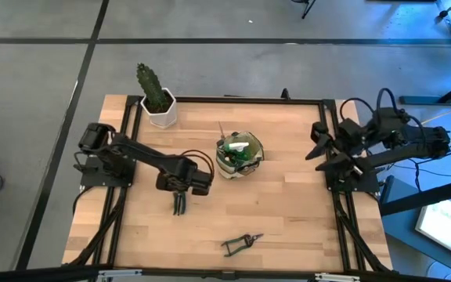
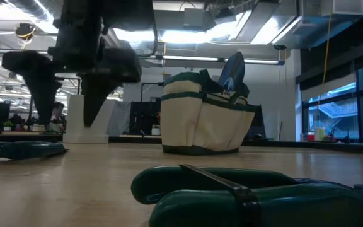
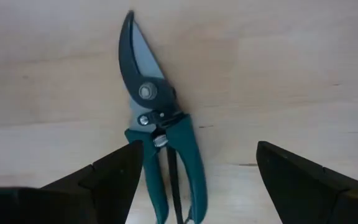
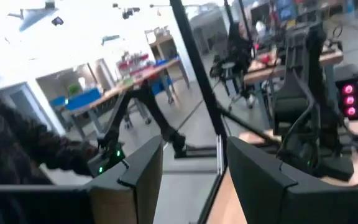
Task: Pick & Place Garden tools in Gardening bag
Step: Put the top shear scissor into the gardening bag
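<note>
A pair of pruning shears (image 3: 160, 124) with a dark blade and teal handles lies flat on the wooden table (image 1: 288, 211), left of the middle (image 1: 178, 208). My left gripper (image 3: 197, 149) hangs open above them, pointing down. One finger stands on each side of the handles without touching them (image 2: 65, 107). The gardening bag (image 1: 239, 154) stands upright at the table's middle, and tools stick out of its mouth (image 2: 234, 69). My right gripper (image 4: 194, 168) is held high at the table's right edge (image 1: 319, 149), pointing level, open with nothing between its fingers.
A second teal-handled tool (image 1: 241, 244) lies near the front edge, large in the low view's foreground (image 2: 244, 195). A cactus in a white pot (image 1: 157, 102) stands at the far left corner. Black frame rails (image 1: 331, 141) run along the table's sides.
</note>
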`<state>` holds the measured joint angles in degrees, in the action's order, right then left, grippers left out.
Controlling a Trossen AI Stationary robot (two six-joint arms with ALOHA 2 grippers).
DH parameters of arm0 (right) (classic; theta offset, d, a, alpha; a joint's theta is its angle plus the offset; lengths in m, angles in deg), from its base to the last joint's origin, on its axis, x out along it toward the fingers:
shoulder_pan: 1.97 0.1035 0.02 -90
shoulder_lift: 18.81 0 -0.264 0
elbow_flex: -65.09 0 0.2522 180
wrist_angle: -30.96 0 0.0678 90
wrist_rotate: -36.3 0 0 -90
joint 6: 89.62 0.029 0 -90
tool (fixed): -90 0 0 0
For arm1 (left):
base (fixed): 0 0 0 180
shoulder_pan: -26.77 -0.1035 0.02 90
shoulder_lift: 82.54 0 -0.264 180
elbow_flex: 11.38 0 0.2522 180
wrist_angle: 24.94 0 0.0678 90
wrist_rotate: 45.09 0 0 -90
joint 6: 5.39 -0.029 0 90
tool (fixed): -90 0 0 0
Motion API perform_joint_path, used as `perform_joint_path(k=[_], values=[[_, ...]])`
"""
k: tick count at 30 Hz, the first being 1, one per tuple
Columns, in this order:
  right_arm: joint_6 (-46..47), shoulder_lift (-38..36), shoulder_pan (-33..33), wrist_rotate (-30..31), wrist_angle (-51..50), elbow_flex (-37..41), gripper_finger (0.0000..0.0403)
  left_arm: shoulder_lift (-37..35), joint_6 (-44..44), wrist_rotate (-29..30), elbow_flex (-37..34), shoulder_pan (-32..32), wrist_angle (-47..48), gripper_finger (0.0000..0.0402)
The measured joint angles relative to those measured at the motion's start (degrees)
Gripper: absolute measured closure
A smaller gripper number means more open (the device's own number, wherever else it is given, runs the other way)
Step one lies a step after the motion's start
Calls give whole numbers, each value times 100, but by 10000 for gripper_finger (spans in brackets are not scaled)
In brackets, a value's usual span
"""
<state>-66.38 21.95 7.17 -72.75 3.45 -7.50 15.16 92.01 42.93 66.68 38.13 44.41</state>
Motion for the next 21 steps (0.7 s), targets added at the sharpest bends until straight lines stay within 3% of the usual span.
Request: perform_joint_path(k=[14, 21], values=[[-185, 50, -2, 40, -404, 4, 222, 253, 298, 38, 0, -26, 113, 93], [-226, 50, -2, 43, -430, 4, 222, 370, 365, -303, -17, -69, 108, 93]])
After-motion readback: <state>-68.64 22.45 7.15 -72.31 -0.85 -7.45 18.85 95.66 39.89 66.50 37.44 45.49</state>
